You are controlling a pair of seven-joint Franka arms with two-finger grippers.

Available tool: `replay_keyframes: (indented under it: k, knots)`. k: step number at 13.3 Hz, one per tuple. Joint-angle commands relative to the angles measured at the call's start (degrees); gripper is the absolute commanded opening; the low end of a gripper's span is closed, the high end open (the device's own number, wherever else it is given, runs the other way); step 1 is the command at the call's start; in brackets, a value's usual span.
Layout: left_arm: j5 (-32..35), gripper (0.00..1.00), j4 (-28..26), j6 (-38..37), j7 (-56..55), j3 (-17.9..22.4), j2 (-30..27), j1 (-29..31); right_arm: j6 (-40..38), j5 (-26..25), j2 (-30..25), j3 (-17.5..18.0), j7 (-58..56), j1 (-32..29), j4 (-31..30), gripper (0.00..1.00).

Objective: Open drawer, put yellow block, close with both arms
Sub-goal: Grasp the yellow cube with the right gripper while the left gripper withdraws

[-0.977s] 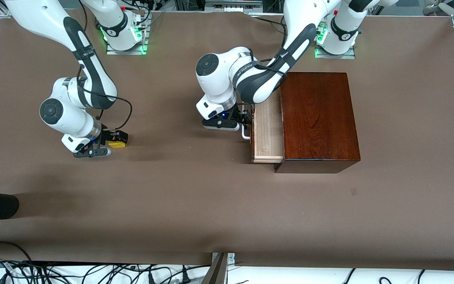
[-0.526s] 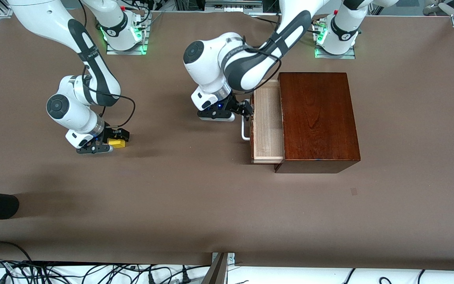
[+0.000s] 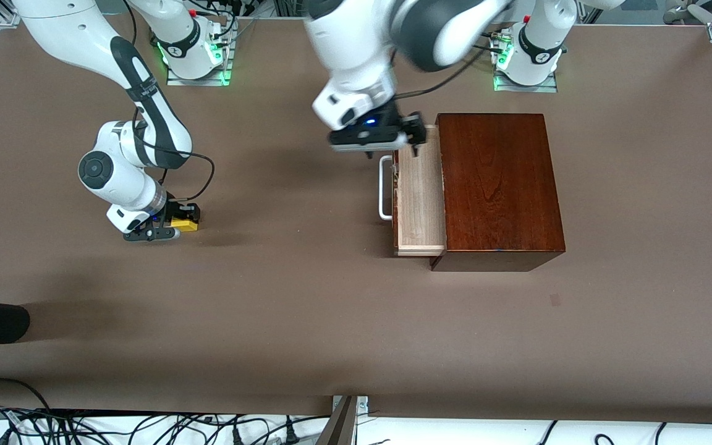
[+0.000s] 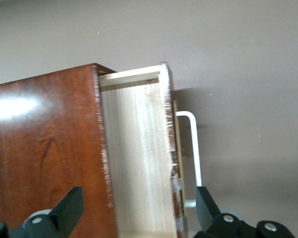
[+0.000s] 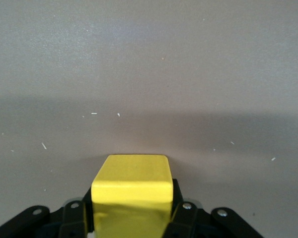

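Brown paper covers the table (image 3: 306, 321), and in the front view the box (image 3: 498, 185) sits toward the left arm's end with its drawer (image 3: 419, 198) pulled part way out, pale tray showing, handle (image 3: 384, 187) facing the right arm's end. The left gripper (image 3: 393, 139) hangs up in the air over the drawer's corner nearest the bases, free of the handle, fingers spread and holding nothing; that height looks chosen to leave the tray clear for a drop from above. The right gripper (image 3: 167, 224) is low at the table toward the right arm's end, well apart from the box, with the block (image 3: 184, 222) between its fingers.

From the left wrist, both fingers (image 4: 64, 210) stand wide, one over the box top and the other over the table just beside the handle (image 4: 191, 148). The drawer (image 4: 136, 153) lies between them and below, its tray bare of any block, so the opening step looks done.

From the right wrist, the block (image 5: 130, 191) fills the gap between the fingers (image 5: 181, 210), which press its two sides. Its top face is level, so the hold seems square, and table (image 5: 149, 74) lies ahead of the fingertips. Whether the block is touching the table cannot be told. The carry to the drawer is not yet made.
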Motion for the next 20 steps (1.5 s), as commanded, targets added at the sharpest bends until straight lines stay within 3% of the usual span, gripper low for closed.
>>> replay_keyframes:
  k: [1,6,11,14,18,20]
  knots:
    - [-9.4,1.00,-1.5,-0.8,11.4,-0.6,-4.3,12.4,-0.6,1.1,-0.7,0.2,-0.6,0.0,1.0,0.00]
    - [-12.2,1.00,-1.4,-5.2,33.4,-0.6,-8.4,27.9,-19.5,0.5,-4.7,1.6,-0.7,0.7,13.1,0.00]
    - [-17.3,1.00,-1.4,-7.8,38.1,0.5,-8.8,36.6,-44.1,-1.4,-4.0,3.0,-0.4,4.0,35.6,0.00]
    - [-17.3,1.00,-4.1,-6.8,39.1,5.6,-12.0,36.2,-49.4,-2.7,-4.2,3.1,-0.9,9.6,41.1,0.00]
    - [-18.2,1.00,-19.2,7.1,39.0,19.6,-22.1,28.1,-50.3,-7.2,-3.0,3.4,-1.6,23.8,46.9,0.00]
    - [-18.4,1.00,-24.8,8.0,39.1,20.3,-27.4,26.8,-50.1,-9.4,-0.3,3.4,-2.0,30.4,51.2,0.00]
